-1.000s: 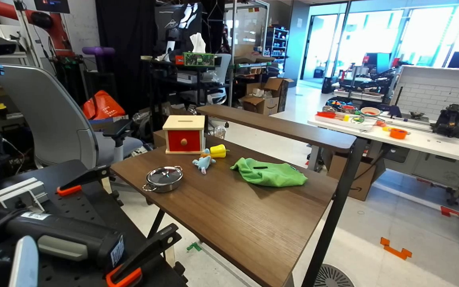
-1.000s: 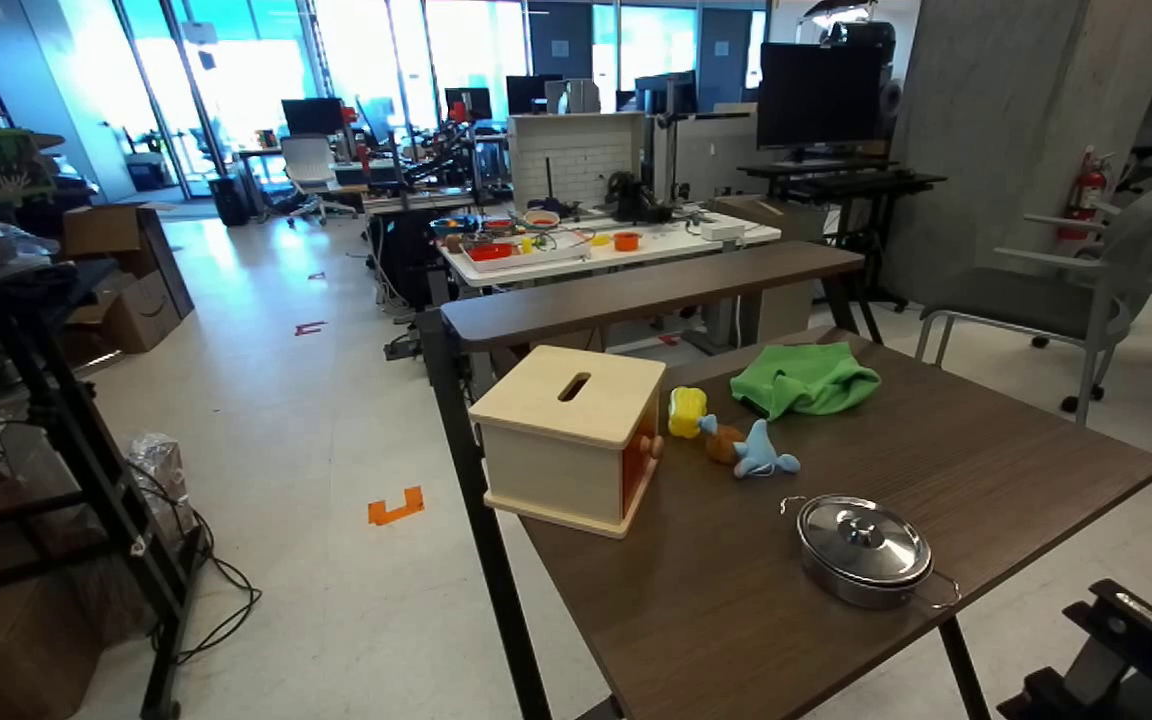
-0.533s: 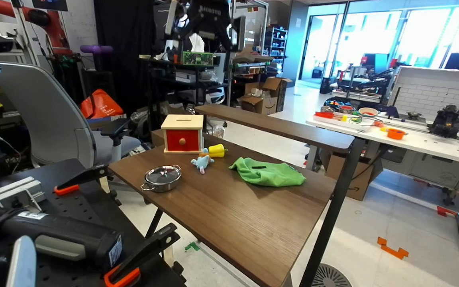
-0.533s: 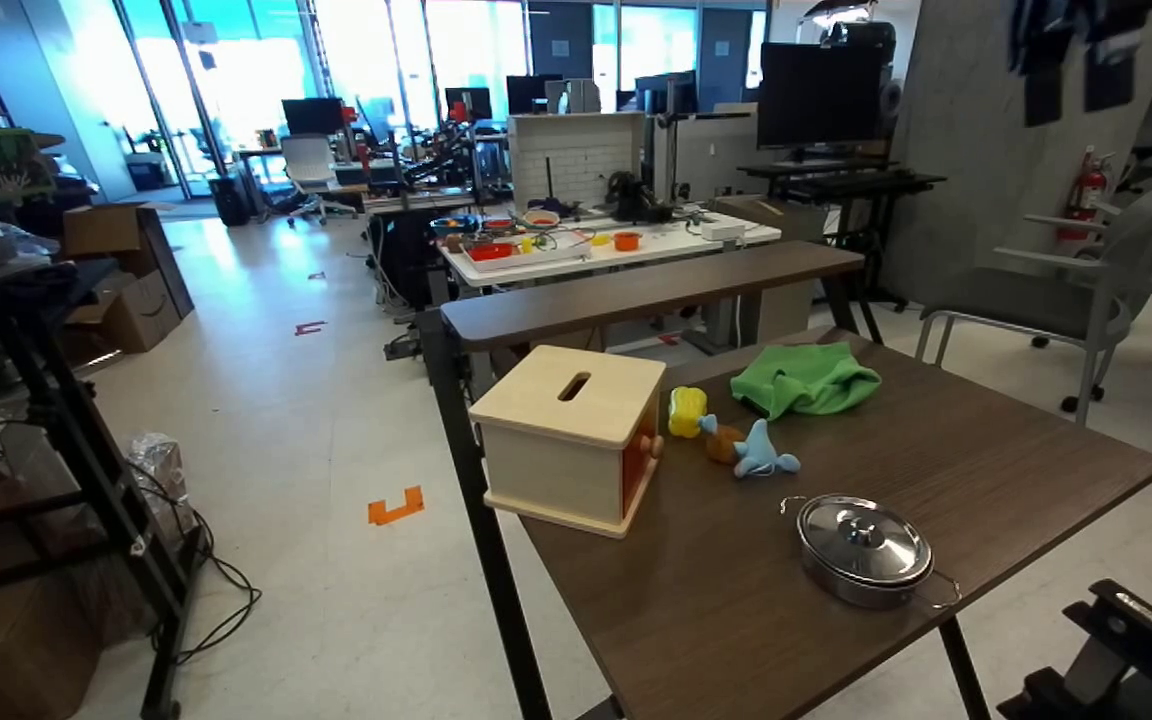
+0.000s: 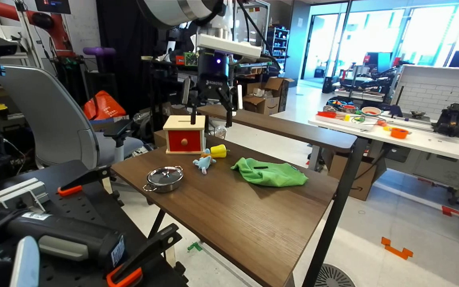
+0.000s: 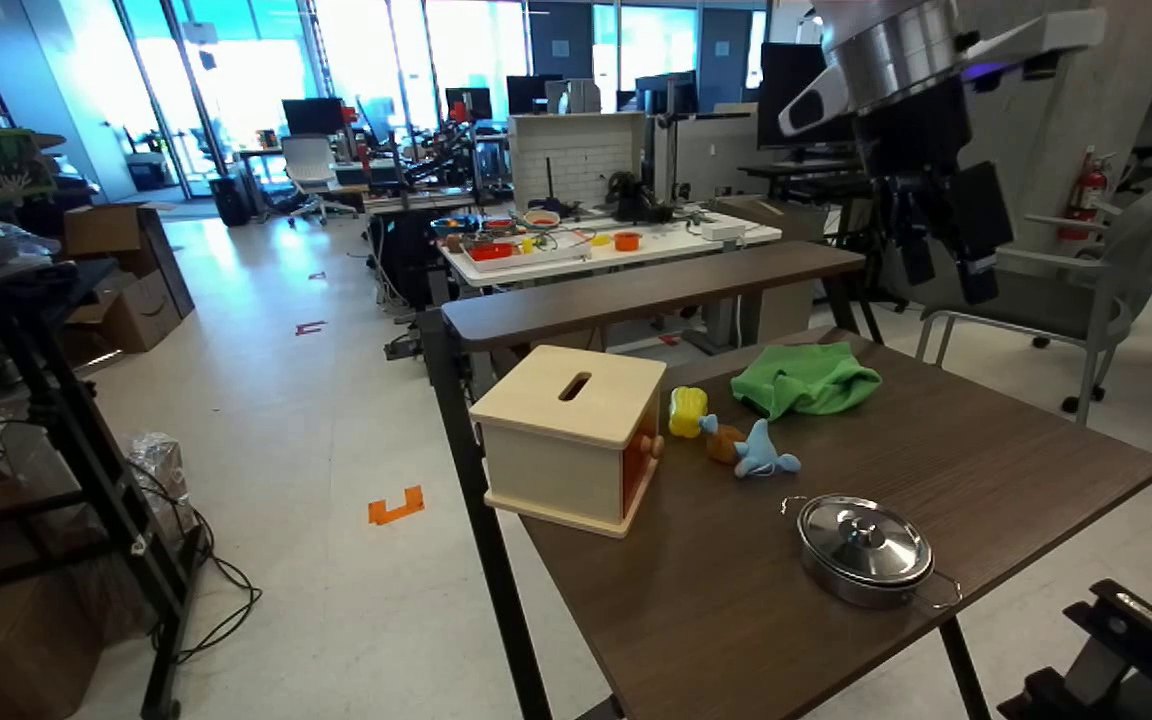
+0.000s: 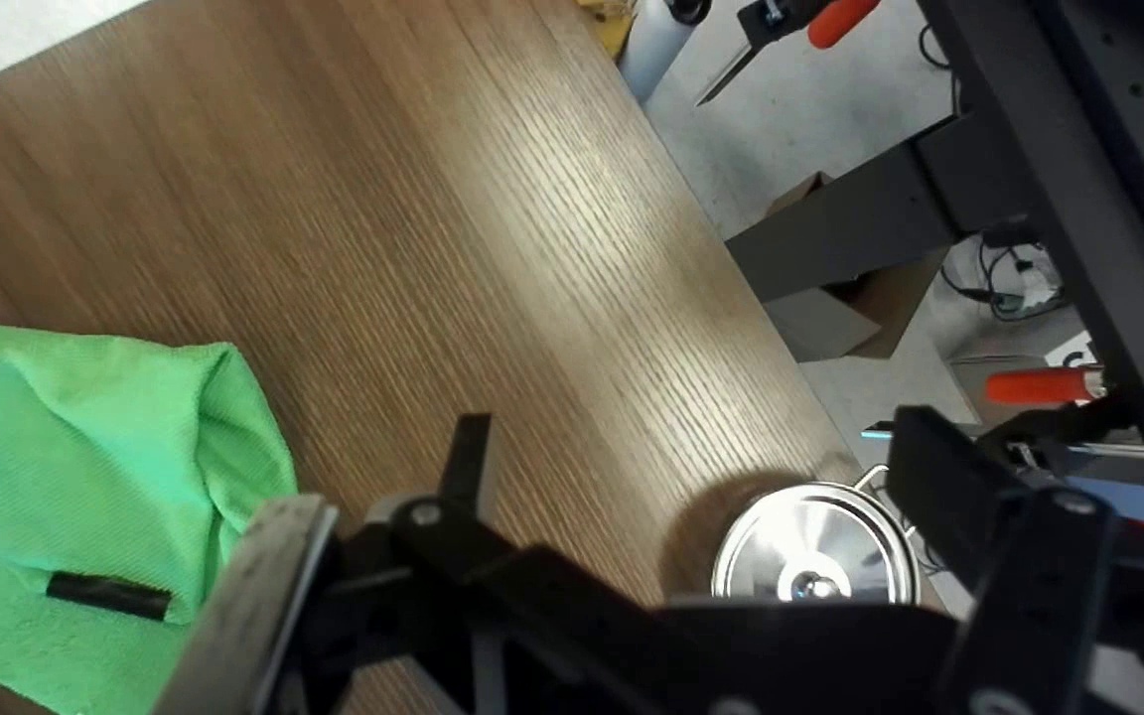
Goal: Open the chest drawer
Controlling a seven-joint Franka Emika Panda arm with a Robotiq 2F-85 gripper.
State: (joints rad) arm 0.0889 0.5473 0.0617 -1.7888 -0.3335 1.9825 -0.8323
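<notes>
The chest (image 5: 184,124) is a small wooden box with a pale tan slotted top. It stands at the table's end in both exterior views (image 6: 561,465). Its front drawer (image 5: 174,142) is red with a round wooden knob (image 5: 184,142); the knob shows from the side in an exterior view (image 6: 652,447). The drawer looks closed, flush with the chest. My gripper (image 5: 211,118) is open and empty, pointing down, high above the table and well away from the chest in an exterior view (image 6: 948,274). In the wrist view, its fingers (image 7: 699,432) stand wide apart; the chest is out of view.
A lidded metal pot (image 6: 866,545) stands near the table edge. A blue plush toy (image 5: 204,162) and a yellow pepper toy (image 5: 218,151) lie before the chest. A green cloth (image 5: 269,172) lies farther along. A raised shelf (image 5: 277,125) runs along one table side.
The arm was out of view, then its gripper showed at the top edge. It has come down into both exterior views with its fingers apart. The chest and other objects have not moved.
</notes>
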